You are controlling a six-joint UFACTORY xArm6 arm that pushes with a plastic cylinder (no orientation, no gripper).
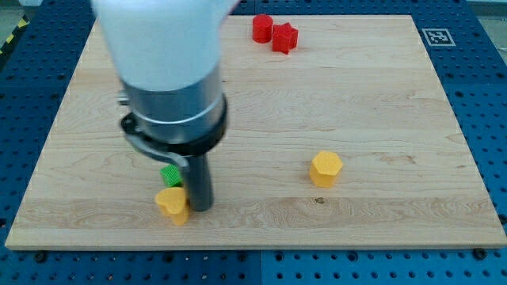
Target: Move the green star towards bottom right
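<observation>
A green block (170, 176), partly hidden behind the rod and arm, sits at the view's lower left; its shape cannot be made out. My tip (200, 207) rests on the board just right of and below it. A yellow block (173, 204) lies right below the green one, touching the rod's left side.
A yellow hexagon block (325, 169) lies right of centre. Two red blocks (262, 28) (284, 37) sit together at the view's top centre. The wooden board (380, 95) ends near the bottom edge below my tip. The arm's body hides the upper left.
</observation>
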